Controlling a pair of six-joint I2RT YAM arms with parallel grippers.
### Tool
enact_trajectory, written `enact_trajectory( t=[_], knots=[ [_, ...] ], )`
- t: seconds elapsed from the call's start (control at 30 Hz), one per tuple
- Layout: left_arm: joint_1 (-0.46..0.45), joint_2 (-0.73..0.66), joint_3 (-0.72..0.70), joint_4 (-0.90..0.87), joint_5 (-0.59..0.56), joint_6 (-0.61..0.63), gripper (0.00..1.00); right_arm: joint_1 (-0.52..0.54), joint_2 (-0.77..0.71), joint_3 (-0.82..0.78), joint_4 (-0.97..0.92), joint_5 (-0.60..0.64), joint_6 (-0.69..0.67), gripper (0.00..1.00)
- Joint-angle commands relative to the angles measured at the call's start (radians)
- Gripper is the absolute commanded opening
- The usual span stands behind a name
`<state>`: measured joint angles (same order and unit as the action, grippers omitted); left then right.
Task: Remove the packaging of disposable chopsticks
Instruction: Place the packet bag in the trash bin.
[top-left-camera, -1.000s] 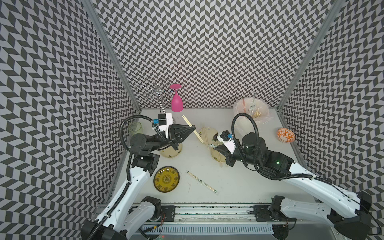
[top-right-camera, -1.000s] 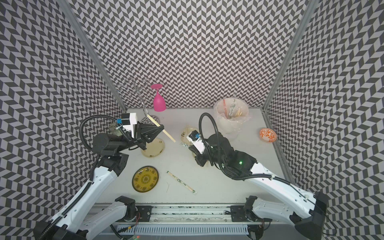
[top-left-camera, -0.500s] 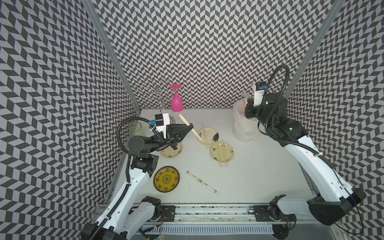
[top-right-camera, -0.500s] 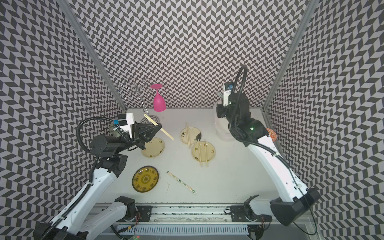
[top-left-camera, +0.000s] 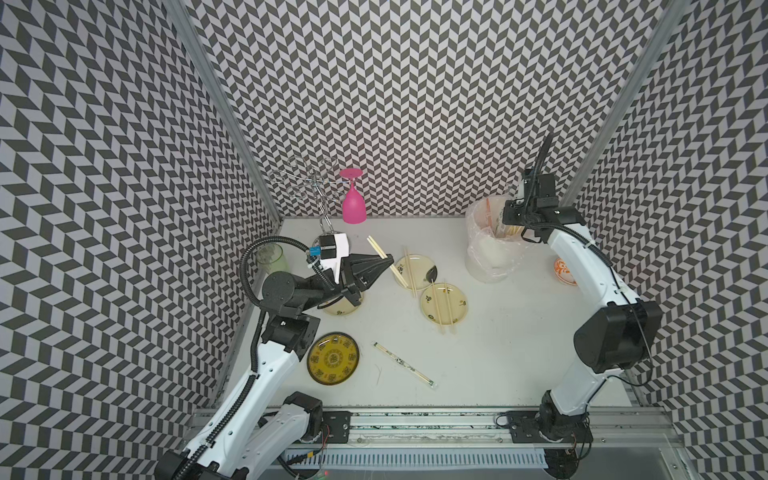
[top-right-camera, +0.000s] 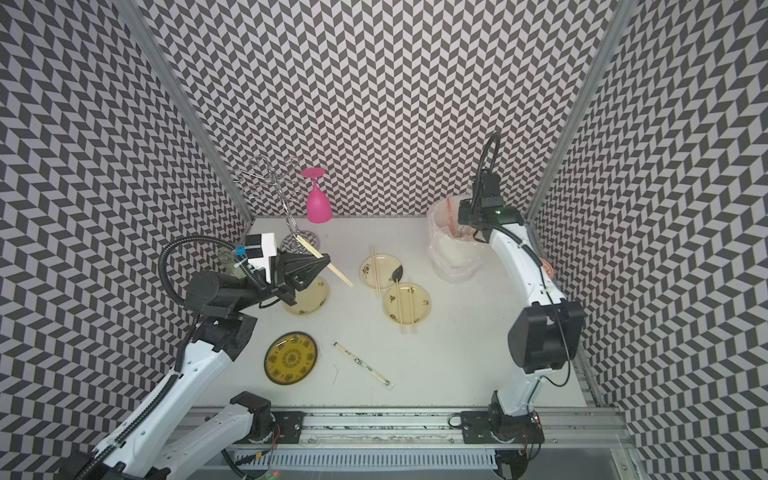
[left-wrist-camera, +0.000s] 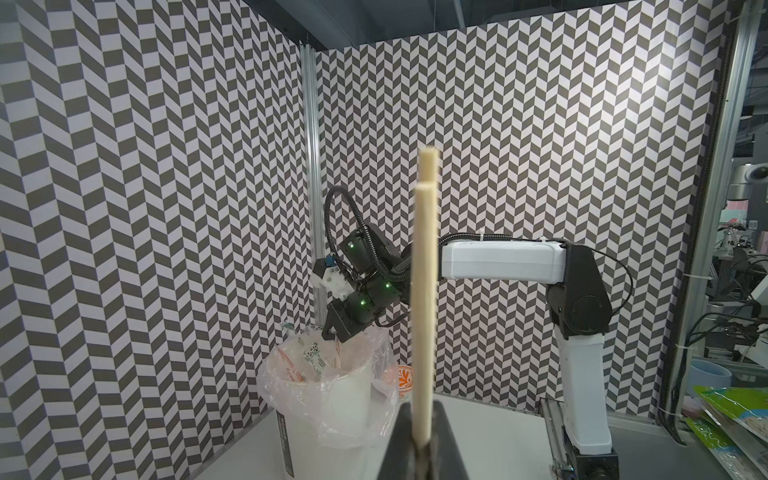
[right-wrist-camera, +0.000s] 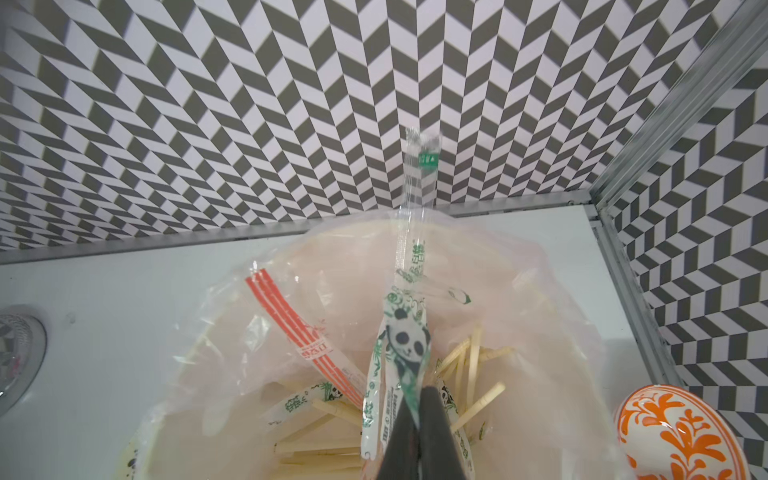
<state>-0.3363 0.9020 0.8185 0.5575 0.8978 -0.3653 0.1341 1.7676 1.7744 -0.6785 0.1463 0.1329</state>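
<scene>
left end effector, raised above a pale plate, is clamped tight on a bare pair of chopsticks that slants across its tips. in the left wrist view the pair rises straight out of the closed jaws. toward the front lie a dark yellow plate and, near it on the surface, a wrapped pair sealed in its printed sleeve. at centre, a rear plate and a middle plate each carry unwrapped sticks. at the back right, the right end effector hangs over a lined bin. its jaws are almost together on the end of an empty panda-print sleeve, which stands above the sleeves and sticks lying in the bin. an orange-patterned bowl sits just beside the bin.
</scene>
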Motion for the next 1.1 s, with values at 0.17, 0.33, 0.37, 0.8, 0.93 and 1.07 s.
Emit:
enact_trajectory(
  t=[0.17,0.33,0.37,0.8,0.93,1.07],
  knots=[
    [-0.009,-0.012,0.016,-0.021,-0.016,0.02,0.0,-0.004,-0.017,0.071,-0.001,-0.051,0.036,0.61],
    [-0.009,-0.011,0.018,-0.026,-0.016,0.023,0.0,-0.004,-0.072,0.049,0.001,-0.062,0.037,0.7],
    [-0.008,-0.009,0.018,-0.027,-0.016,0.024,0.0,-0.004,-0.081,0.039,0.005,-0.056,0.038,0.71],
    [0.004,0.009,0.018,-0.106,-0.12,0.034,0.0,0.005,-0.289,-0.068,0.133,-0.124,0.072,0.69],
    [0.045,0.042,0.017,-0.196,-0.171,-0.024,0.0,0.008,-0.399,-0.143,0.19,-0.136,0.069,0.69],
    [0.079,0.091,0.081,-0.397,-0.221,-0.034,0.0,0.021,-0.522,-0.267,0.288,-0.196,0.099,0.68]
  ],
)
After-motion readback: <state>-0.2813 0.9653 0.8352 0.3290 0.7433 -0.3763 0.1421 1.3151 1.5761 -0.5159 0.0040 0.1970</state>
